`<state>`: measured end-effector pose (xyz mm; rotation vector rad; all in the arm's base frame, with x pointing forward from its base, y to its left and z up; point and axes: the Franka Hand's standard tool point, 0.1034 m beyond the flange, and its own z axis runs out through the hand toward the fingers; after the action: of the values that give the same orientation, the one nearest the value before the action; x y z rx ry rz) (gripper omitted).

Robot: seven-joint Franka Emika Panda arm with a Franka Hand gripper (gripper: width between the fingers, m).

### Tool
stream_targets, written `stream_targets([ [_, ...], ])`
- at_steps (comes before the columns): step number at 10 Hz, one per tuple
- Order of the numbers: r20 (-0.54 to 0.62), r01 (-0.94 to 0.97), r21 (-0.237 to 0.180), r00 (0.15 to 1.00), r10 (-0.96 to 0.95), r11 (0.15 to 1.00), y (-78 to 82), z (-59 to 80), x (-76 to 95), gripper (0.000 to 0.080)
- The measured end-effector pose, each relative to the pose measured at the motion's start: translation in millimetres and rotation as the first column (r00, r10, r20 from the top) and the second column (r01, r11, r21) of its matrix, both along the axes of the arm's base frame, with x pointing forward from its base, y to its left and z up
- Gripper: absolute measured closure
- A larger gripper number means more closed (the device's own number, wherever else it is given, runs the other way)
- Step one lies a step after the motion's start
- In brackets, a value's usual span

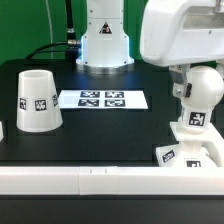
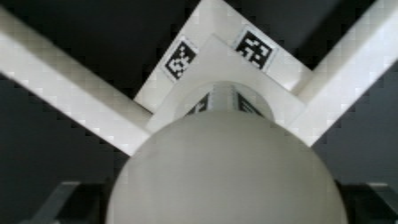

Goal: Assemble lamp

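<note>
Arm (image 1: 180,30) low, hand (image 1: 188,88) downward.

We read no words, numbers, brands. Square black-white tags (image 1: 197,119) only: on bulb (image 1: 208,92) at pincer (image 1: 198,90), base (image 1: 190,153) beneath it, shade (image 1: 37,100) and marker board (image 1: 102,99) well apart from it.

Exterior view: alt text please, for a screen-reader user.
The white robot arm reaches down at the exterior view's right to the bulb, which is upright over the square base. The shade sits wide end down at the left of the black table, with the marker board between.
</note>
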<state>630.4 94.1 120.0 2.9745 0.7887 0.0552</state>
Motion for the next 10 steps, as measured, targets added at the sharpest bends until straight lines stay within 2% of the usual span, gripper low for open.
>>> stream_targets([
  [4, 0.015, 0.265, 0.022, 0.964, -0.266, 0.964, -1.7, -0.3, -0.1, 0.0222],
  [6, 0.015, 0.488, 0.07, 0.871, -0.49, 0.87, -6.6, -2.2, -4.4, 0.0222],
  [8, -0.004, 0.658, 0.08, 0.751, -0.66, 0.748, -7.3, -2.2, -5.0, 0.0222],
  [10, -0.03, 0.815, 0.08, 0.577, -0.816, 0.573, -8.2, -2.4, -3.7, 0.0222],
])
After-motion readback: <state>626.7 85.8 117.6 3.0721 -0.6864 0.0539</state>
